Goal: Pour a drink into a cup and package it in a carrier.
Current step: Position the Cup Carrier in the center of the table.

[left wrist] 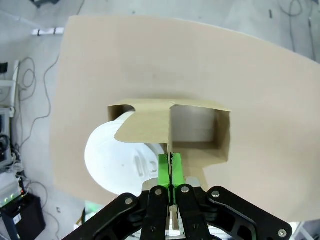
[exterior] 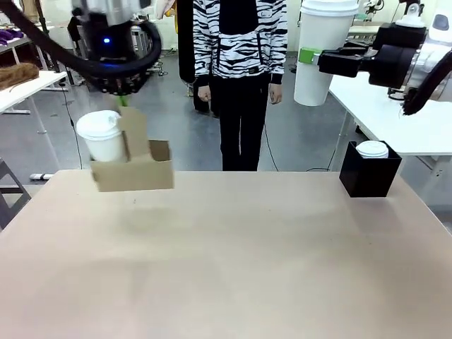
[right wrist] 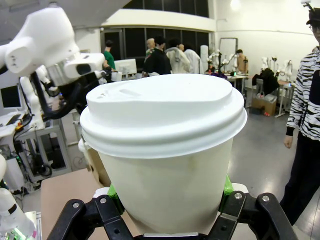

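Broadly, the table (exterior: 233,268) lies well below both end effectors, and a person (exterior: 240,42) in a black-and-white striped top stands beyond its far edge, between the two, arms hanging down. Next in size is the carrier (exterior: 133,171). It hangs directly beneath my left gripper (left wrist: 171,172), whose fingers are pressed together on the upright centre handle. The handle points straight up into the gripper, and the box's long axis runs roughly level, left to right across the front view. My right gripper (exterior: 319,56) comes in sideways, high and off to the right, clamped on the cup (right wrist: 165,170). That cup stands upright with its long axis vertical, its lid on top and its narrow end pointing down, and one finger is on either side of its wall below the lid. A second cup (exterior: 102,138), also lidded and upright, sits in the carrier pocket to the left of the left gripper. Below the right gripper a black box (exterior: 369,173) rests on the table with a white round lid showing at its top. Looking down from the left wrist, I can see into the carrier. The pocket on the far side of the handle from the second cup is open down to its cardboard floor, which the front view hides behind the side wall. From the right wrist I see the green pads (right wrist: 226,186) bearing on the cup's wall and the moulded top of its lid.
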Motion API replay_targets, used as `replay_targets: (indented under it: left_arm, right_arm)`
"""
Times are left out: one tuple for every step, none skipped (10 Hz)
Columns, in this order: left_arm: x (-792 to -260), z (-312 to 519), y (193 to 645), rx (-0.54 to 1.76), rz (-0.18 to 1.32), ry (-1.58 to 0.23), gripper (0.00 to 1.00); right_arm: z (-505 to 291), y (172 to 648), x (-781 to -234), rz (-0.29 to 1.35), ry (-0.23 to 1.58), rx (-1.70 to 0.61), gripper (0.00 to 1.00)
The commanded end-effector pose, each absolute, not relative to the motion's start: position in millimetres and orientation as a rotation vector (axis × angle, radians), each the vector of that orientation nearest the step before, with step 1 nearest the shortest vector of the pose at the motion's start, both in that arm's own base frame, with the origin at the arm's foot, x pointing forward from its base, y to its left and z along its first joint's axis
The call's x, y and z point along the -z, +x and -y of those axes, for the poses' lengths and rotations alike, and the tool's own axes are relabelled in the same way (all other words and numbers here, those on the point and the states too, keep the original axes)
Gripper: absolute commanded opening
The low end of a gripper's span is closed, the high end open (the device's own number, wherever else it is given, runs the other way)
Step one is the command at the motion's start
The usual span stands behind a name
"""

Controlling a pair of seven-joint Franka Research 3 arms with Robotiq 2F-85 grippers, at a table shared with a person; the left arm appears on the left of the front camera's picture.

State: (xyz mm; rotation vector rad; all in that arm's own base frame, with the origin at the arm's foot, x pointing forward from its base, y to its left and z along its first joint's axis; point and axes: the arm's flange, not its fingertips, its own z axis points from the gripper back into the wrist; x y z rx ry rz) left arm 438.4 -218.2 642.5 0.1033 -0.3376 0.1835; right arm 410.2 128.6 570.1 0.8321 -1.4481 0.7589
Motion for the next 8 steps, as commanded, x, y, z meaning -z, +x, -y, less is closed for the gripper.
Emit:
replay_targets:
  left_arm:
    - [-632, 247, 428, -0.203, 0.3, 0.074, 0.02]
    - [-624, 264, 418, -0.183, 0.278, 0.049, 0.02]
    - [-612, 283, 409, -0.175, 0.259, 0.041, 0.02]
    - [-598, 297, 403, -0.151, 0.242, 0.025, 0.02]
    - [-583, 309, 394, -0.121, 0.23, 0.02, 0.02]
    - [-567, 321, 387, -0.09, 0.236, 0.014, 0.02]
    - [-551, 331, 384, -0.052, 0.228, 0.004, 0.02]
    - [-537, 341, 381, -0.032, 0.23, 0.009, 0.02]
  right_arm:
    - [-130, 412, -573, 1.464, 0.844, -0.755, 0.8]
    - [-130, 412, -573, 1.464, 0.844, -0.755, 0.8]
    - [-130, 412, -573, 1.464, 0.844, -0.755, 0.8]
    - [-130, 412, -573, 1.464, 0.844, -0.755, 0.8]
    - [-130, 412, -573, 1.464, 0.844, -0.755, 0.8]
    - [-130, 412, -573, 1.464, 0.844, -0.755, 0.8]
    - [-130, 412, -573, 1.464, 0.844, -0.755, 0.8]
    - [-130, 412, -573, 1.464, 0.844, -0.755, 0.8]
